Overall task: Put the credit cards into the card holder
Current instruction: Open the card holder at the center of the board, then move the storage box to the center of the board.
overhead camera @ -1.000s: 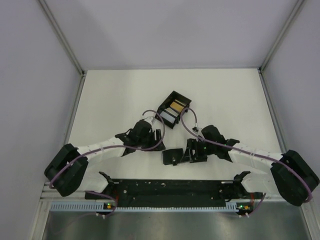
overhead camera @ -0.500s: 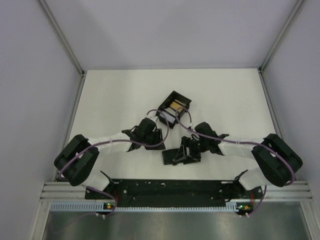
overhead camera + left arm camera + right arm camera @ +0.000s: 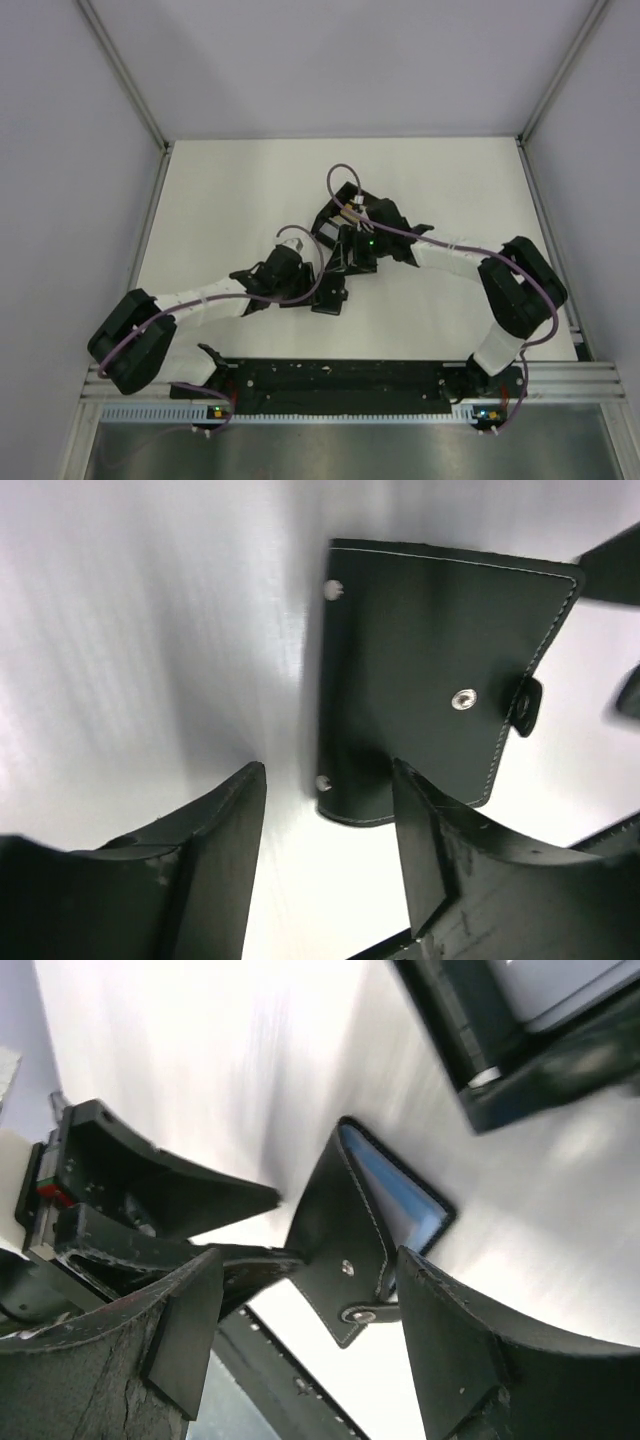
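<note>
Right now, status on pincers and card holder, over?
Left pincer open, straddling card holder corner. Right pincer open, off it. Holder ajar, blue card showing inside. Black box close by.

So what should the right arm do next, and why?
Probably move the right gripper on to the open black box to look for a card. Its jaws stand open and empty, and the box lies close beside it. The left gripper, also open, sits at the card holder's edge, placed to steady it.
</note>
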{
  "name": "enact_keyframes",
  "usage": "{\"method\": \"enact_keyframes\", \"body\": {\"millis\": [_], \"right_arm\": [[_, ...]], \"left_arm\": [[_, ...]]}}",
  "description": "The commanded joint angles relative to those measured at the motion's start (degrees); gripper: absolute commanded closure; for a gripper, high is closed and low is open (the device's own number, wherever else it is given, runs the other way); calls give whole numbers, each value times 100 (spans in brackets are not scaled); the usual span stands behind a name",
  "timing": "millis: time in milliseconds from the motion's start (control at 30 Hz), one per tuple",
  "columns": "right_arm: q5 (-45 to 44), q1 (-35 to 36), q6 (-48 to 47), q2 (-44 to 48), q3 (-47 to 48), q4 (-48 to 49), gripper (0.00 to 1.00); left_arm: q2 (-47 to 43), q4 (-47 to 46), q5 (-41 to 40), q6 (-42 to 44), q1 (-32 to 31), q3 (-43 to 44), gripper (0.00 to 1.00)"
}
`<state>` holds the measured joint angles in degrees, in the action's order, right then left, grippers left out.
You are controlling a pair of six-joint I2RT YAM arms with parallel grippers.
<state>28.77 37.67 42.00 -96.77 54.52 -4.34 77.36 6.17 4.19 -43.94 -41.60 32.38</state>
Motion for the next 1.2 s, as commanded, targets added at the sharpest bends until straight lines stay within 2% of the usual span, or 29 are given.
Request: {"method": "enact_keyframes", "body": {"millis": [0, 100, 200, 400, 500, 567, 667, 867, 1167], "right_arm": [[-1187, -260, -937, 711, 585, -1154, 30], [-2381, -409, -1141, 967, 963, -1727, 27], [-3069, -620, -1027, 880, 1437, -2062, 23], [-3061, -1033, -983, -129, 2491, -2088, 20], [-3185, -1183, -957, -798, 3247, -2553, 21], [-3543, -1192, -992, -966, 3381, -2607, 19], [-3633, -1253, -1088, -1273, 3582, -2765, 19], [-4142, -1315, -1168, -1301, 3391, -2871, 20], [-4697, -1315, -1440, -431, 2029, -2853, 20]], "left_arm": [[-467, 761, -901, 17, 21, 206, 39], [-573, 1043, -1191, 219, 65, 645, 31], [-486, 1175, -1183, 439, 152, 1085, 28], [-476, 1299, -1131, 510, 170, 1403, 24], [-547, 1316, -1025, 413, 179, 1350, 23], [-652, 1369, -1007, 378, 170, 1306, 22], [-810, 1369, -1069, 308, 170, 1201, 18], [-810, 1395, -973, 316, 179, 1227, 17], [-705, 1246, -806, 378, 179, 1253, 17]]}}
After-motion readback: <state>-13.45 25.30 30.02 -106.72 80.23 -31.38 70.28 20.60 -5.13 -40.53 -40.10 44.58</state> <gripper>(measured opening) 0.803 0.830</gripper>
